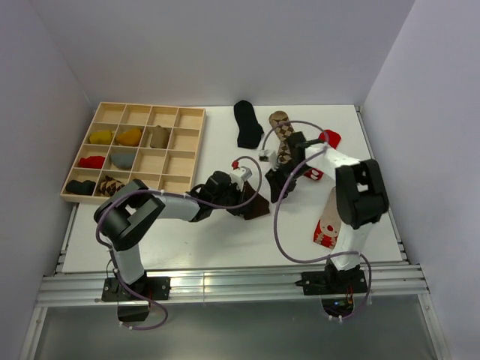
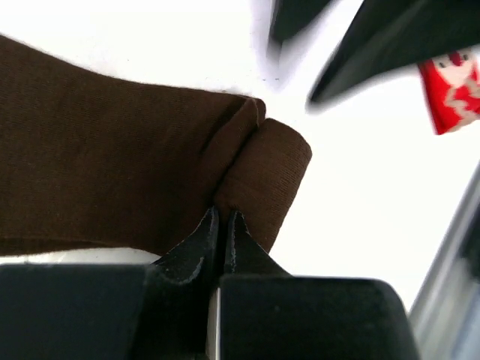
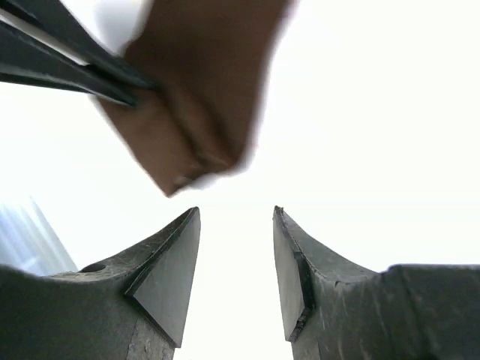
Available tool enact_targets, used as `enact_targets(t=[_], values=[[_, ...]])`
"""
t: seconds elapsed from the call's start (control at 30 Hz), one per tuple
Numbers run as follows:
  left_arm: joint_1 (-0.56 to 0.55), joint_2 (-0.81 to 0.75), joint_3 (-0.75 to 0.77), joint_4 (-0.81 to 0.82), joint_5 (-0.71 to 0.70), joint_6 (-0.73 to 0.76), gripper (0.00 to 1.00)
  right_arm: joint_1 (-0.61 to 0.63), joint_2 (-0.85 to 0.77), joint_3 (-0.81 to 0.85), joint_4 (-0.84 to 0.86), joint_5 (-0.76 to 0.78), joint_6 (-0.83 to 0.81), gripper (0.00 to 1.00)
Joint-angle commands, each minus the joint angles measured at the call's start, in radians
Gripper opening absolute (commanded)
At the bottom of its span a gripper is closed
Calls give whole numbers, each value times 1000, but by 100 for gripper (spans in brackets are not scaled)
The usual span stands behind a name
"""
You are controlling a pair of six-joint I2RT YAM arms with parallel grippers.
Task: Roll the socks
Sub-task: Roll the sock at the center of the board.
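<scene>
A dark brown sock (image 1: 257,210) lies mid-table, one end folded over into a small roll (image 2: 264,174). My left gripper (image 1: 241,202) is shut, its tips (image 2: 223,214) pinching the fabric at the fold. My right gripper (image 1: 276,186) hovers just beyond the sock, open and empty (image 3: 236,214); the sock shows blurred above its jaws (image 3: 195,97). A black sock (image 1: 246,124) and a brown argyle sock (image 1: 280,135) lie at the back. A red sock (image 1: 331,139) lies to the right and also shows in the left wrist view (image 2: 450,86). A sock with a white figure (image 1: 328,225) lies under the right arm.
A pale wooden grid tray (image 1: 187,161) stands at the back left with several rolled socks in its left cells. Purple cables loop around both arms. The table's front rail (image 1: 225,285) runs along the near edge. White walls close in on three sides.
</scene>
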Motion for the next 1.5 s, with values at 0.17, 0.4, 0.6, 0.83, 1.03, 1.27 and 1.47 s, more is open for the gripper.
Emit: enact_targets(t=[0.17,0.4,0.6,0.83,1.03,1.27,1.47], values=[[105,119,59,-124,340,-216,0,-77,-393,-305,411,70,-64,55],[138,267,154,-166,547,-353,0,39,-628,-533,532,142,-222,59],[139,323,214,-237,593,-350,0,274,-693,-683,677,262,-238,62],[148,340,243,-271,619,-348,0,401,-639,-726,732,366,-259,62],[150,334,260,-297,644,-334,0,448,-527,-715,777,440,-258,38],[148,220,245,-322,502,-270,17,446,-460,-622,613,409,-242,15],[150,-31,112,-156,215,-277,27,412,-401,-507,381,346,-230,13]])
